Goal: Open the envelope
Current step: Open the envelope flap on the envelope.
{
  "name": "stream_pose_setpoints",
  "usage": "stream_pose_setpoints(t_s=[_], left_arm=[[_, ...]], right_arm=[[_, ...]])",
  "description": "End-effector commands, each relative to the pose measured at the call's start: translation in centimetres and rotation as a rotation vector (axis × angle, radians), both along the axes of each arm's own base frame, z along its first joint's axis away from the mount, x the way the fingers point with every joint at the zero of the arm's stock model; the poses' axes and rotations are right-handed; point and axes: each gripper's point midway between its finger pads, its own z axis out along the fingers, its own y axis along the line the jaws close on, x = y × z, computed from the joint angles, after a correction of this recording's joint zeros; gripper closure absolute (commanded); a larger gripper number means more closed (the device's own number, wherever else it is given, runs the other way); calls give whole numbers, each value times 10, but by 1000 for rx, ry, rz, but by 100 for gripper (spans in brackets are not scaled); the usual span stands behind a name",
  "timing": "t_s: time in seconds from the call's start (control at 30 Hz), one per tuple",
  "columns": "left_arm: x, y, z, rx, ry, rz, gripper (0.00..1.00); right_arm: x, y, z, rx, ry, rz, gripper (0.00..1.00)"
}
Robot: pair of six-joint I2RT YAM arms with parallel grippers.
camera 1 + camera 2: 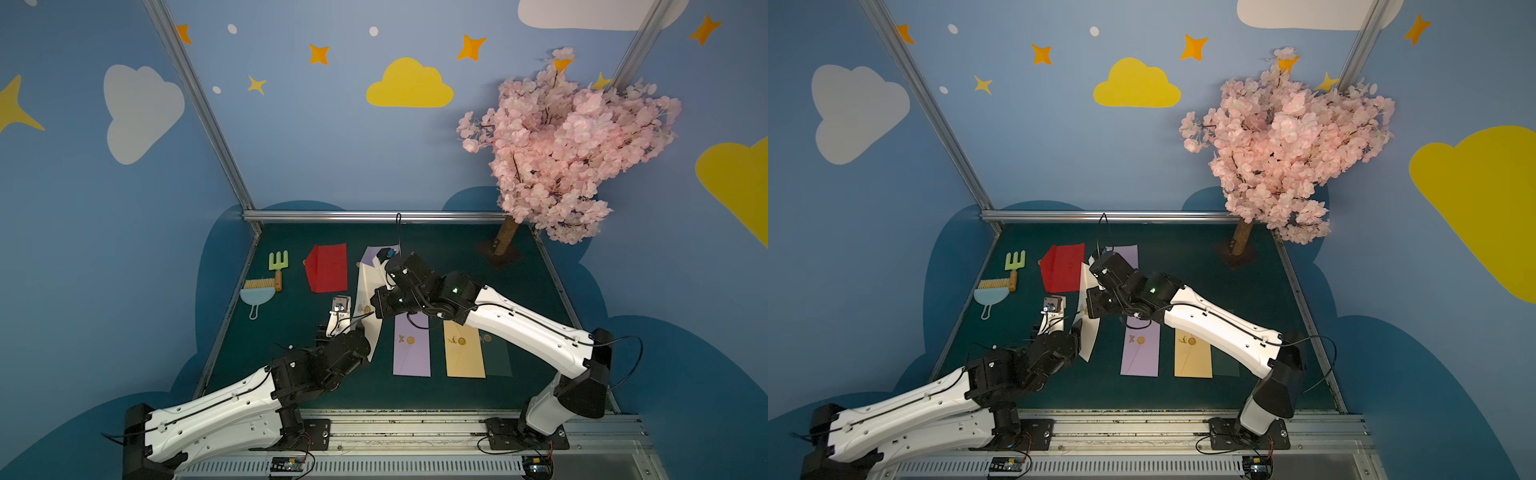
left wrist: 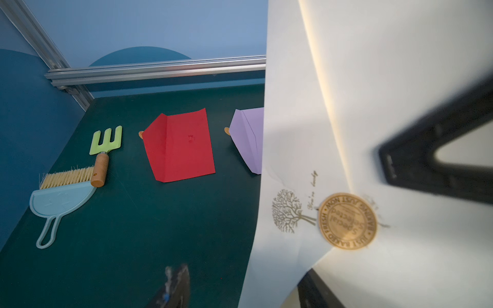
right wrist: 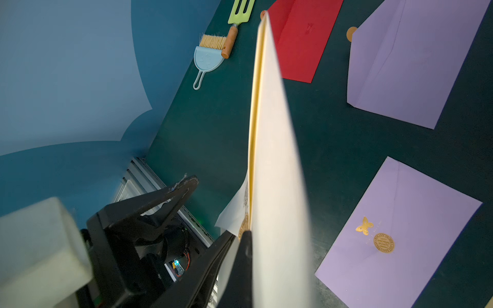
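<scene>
The right gripper (image 3: 243,237) clamps the raised envelope (image 1: 366,291) by its edge; the left gripper (image 1: 348,319) gapes astride it, red envelope (image 1: 327,268) beyond.

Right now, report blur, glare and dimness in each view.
Left wrist view: seal legible, bright streak down the white envelope. Right wrist view: that envelope blurs near the lens, dustpan sharp. Both top views: dim, green envelope barely separates from the mat.

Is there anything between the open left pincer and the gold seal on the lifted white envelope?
Nothing visible does. The open left pincer sits right beside the white envelope, and the gold seal faces it uncovered. The right pincer grips close beside that seal.
</scene>
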Motion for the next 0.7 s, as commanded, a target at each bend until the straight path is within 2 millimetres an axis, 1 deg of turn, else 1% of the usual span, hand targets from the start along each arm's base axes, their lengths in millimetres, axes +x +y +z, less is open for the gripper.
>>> stream_pose_setpoints(t_s=[0.0,0.67], left_arm=[[2,5,12,-17,-29,24,35],[2,6,13,-19,-31,23,35]], right_arm=[[-9,0,-7,-28,25,28,100],[-12,2,-9,-29,35,42,100]])
